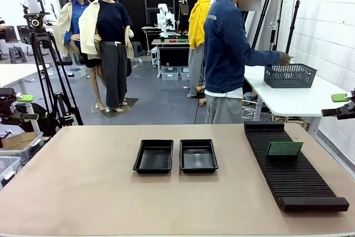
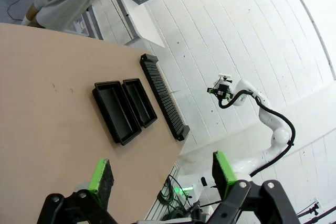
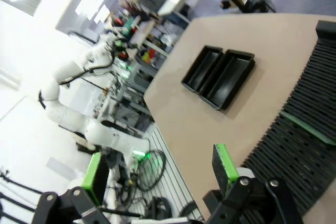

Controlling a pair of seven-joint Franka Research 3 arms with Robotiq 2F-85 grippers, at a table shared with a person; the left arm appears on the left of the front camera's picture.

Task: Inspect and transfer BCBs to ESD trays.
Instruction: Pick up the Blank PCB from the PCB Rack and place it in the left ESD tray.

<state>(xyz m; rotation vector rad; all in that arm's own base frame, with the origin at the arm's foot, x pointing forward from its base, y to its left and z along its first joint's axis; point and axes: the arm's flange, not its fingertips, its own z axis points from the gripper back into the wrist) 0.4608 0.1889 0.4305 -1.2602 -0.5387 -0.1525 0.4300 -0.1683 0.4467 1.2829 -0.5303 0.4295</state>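
Two black ESD trays sit side by side mid-table with nothing in them, the left tray (image 1: 153,156) (image 2: 116,113) (image 3: 202,68) and the right tray (image 1: 198,155) (image 2: 139,102) (image 3: 231,80). One green BCB (image 1: 284,148) (image 3: 307,127) stands on edge in the slotted rack (image 1: 294,167). The second BCB is out of view. My left gripper (image 1: 28,107) (image 2: 161,176) hangs open off the table's left side. Off the right side my right gripper (image 1: 339,105) (image 3: 159,170) is open as well. Both hold nothing.
The long black rack (image 2: 163,97) (image 3: 310,156) runs along the table's right part. The person stands beyond the far edge, turned away, one hand (image 1: 284,58) at a dark mesh basket (image 1: 289,75) on a white side table. A tripod (image 1: 41,65) stands at the left.
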